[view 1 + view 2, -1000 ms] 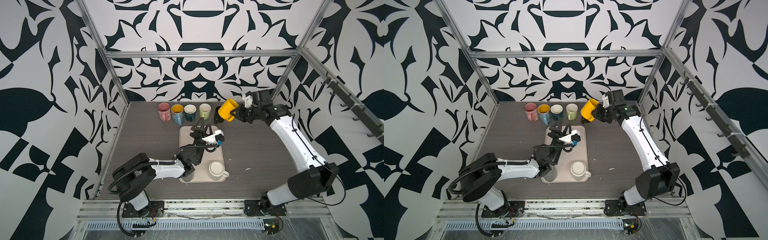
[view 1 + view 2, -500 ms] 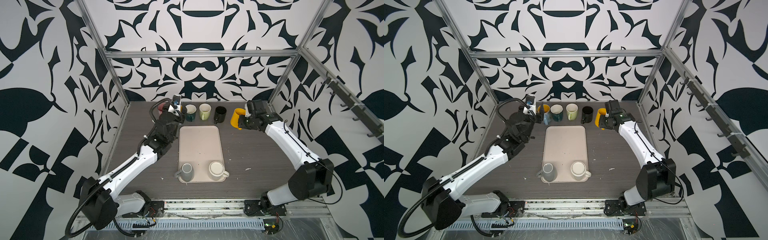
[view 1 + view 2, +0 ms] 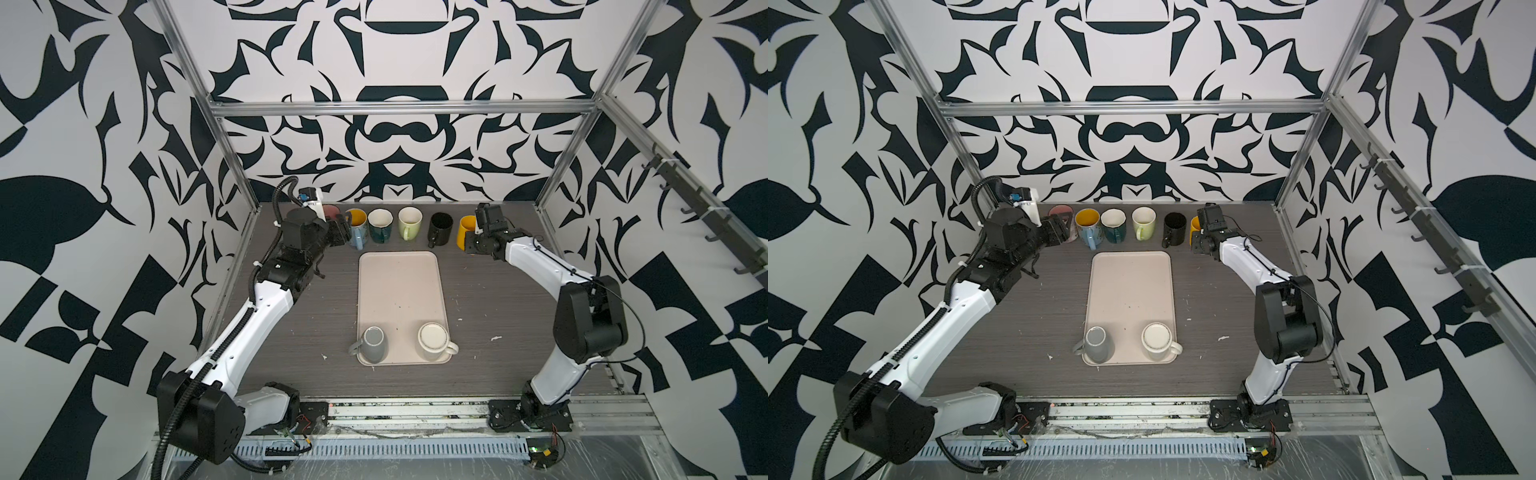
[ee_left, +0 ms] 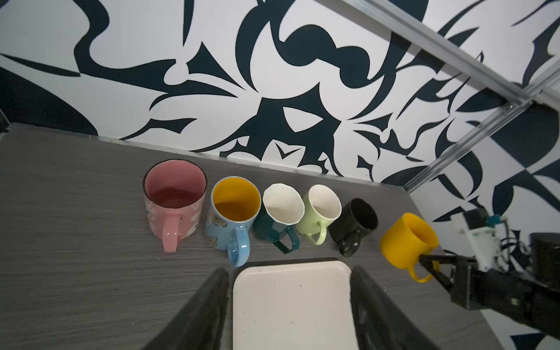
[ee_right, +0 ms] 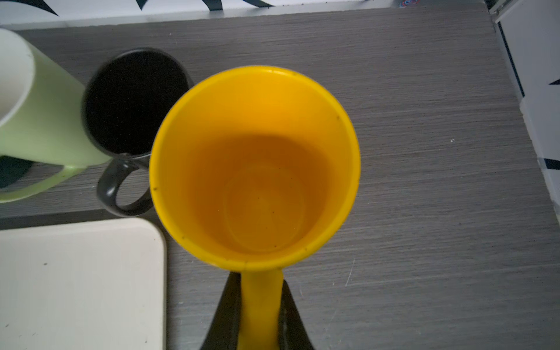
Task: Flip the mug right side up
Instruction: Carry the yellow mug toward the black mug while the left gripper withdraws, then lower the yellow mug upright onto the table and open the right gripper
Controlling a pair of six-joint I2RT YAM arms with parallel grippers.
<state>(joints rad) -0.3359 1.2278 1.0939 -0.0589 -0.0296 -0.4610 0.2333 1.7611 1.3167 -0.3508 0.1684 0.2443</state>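
Observation:
The yellow mug (image 3: 466,232) (image 3: 1194,229) is held mouth up in the air at the right end of the back row, beside a black mug (image 3: 440,228). The right wrist view looks straight down into its empty inside (image 5: 257,169). My right gripper (image 5: 262,280) (image 3: 470,246) is shut on the yellow handle, one finger on each side; in the left wrist view it (image 4: 428,263) grips from the side. The base does not yet rest on the table. My left gripper (image 4: 288,272) (image 3: 340,233) hangs open and empty near the pink mug (image 4: 174,194).
A cream tray (image 3: 399,282) lies mid-table with a grey mug (image 3: 372,344) and a white mug (image 3: 432,341) bottom up at its near end. Pink, blue (image 3: 357,230), teal (image 3: 380,226) and green (image 3: 410,223) mugs line the back wall.
The right gripper has brought the yellow mug from tilted in the air down to upright, still in the air, beside the black mug. The left arm swung from over the tray to the back left.

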